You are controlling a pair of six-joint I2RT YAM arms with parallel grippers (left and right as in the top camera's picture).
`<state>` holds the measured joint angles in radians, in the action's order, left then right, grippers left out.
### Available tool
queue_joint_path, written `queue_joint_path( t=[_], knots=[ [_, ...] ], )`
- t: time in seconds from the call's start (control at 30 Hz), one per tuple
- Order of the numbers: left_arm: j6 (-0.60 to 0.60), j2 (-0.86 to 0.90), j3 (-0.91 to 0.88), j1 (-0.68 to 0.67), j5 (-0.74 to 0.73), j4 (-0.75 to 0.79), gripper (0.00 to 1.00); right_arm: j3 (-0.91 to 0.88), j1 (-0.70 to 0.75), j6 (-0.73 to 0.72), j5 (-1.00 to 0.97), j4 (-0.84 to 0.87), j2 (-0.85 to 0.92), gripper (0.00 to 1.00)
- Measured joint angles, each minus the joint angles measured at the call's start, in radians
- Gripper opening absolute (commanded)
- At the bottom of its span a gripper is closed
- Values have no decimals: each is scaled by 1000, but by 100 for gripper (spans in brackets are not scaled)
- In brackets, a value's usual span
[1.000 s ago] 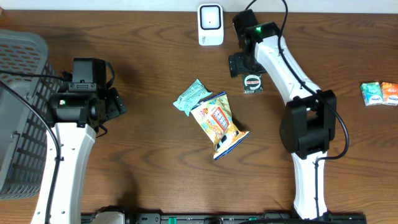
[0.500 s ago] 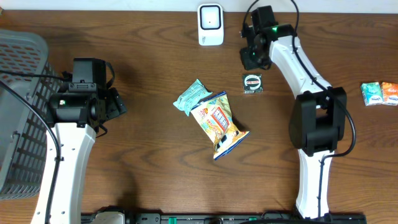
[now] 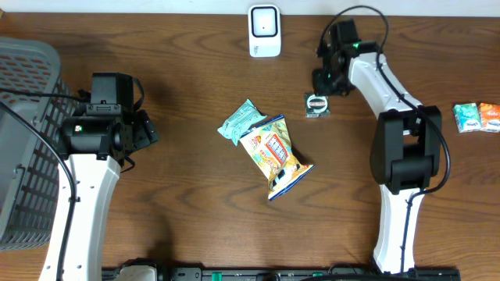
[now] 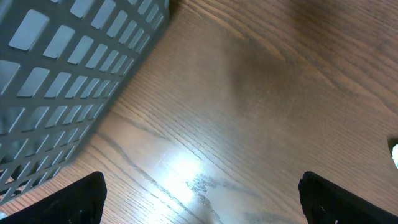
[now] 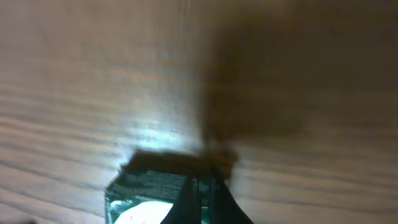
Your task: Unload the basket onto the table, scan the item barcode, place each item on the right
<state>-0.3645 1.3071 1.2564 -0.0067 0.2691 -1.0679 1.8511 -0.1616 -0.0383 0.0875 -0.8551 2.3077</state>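
Observation:
A small green-and-black box (image 3: 316, 104) with a white round label lies flat on the table, right of centre. My right gripper (image 3: 329, 81) hovers just behind it, shut and empty. In the right wrist view the closed fingertips (image 5: 205, 199) overlap the box's (image 5: 149, 190) far edge, blurred. The white scanner (image 3: 265, 31) stands at the back edge. A teal packet (image 3: 242, 121) and a yellow snack bag (image 3: 275, 154) lie mid-table. My left gripper (image 3: 145, 129) is open at the left over bare wood (image 4: 202, 199).
A grey mesh basket (image 3: 23, 156) fills the far left and shows in the left wrist view as a basket wall (image 4: 62, 74). A green packet (image 3: 467, 117) and an orange packet (image 3: 491, 115) lie at the right edge.
My right gripper has shut and swung right and down, off the green box, which stayed on the table. The left arm has not moved.

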Motion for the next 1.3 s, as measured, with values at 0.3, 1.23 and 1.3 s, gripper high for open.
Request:
queue_joint_path(
  t=[0.3, 1.23, 1.3],
  knots=[
    [0, 0, 0, 0, 0, 0, 98, 7, -2, -2, 29, -447, 0, 1],
    [0, 0, 0, 0, 0, 0, 98, -138, -132, -34, -32, -289, -92, 99],
    [0, 0, 0, 0, 0, 0, 98, -170, -133, -39, -39, -240, -92, 99]
  ],
)
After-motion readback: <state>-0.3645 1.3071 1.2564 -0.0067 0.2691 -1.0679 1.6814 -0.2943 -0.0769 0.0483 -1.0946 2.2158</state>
